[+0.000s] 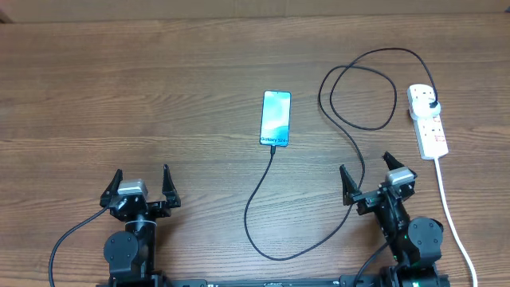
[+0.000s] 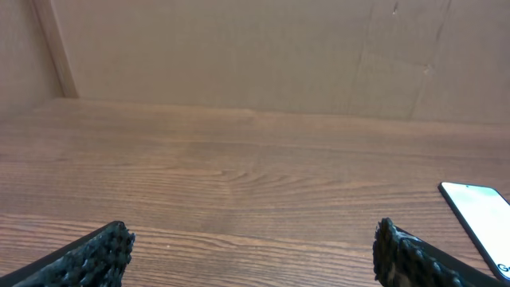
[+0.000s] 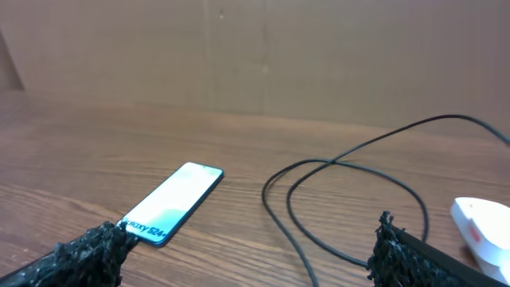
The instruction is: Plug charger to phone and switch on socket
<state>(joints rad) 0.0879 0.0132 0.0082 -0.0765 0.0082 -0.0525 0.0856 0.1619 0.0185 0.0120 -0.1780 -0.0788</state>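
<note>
The phone (image 1: pixel 276 119) lies flat, screen up, around the middle of the wooden table (image 1: pixel 159 72), its long side running near to far. The slim tip of the charger (image 1: pixel 256 215) meets the phone's near short edge. It looks seated there, though the overhead view is too small to be certain. From that edge the black cable runs toward the near side, bends in a wide curve to the right, goes farther up the table and makes a loose loop at the far right. It ends in a white plug head (image 1: pixel 431 104) sitting in the far end of the socket (image 1: pixel 430 134).

The socket lies at the right of the table, well apart from the phone, and its thick white cord (image 1: pixel 453 215) trails toward the near edge. Whether its switches are on cannot be told.

The left gripper (image 1: pixel 142 177) hovers at the near left, jaws spread wide and empty, well apart from the phone. The right gripper (image 1: pixel 365 169) is at the near right, jaws equally spread. The cable lies on the table between its fingers, ungripped.
</note>
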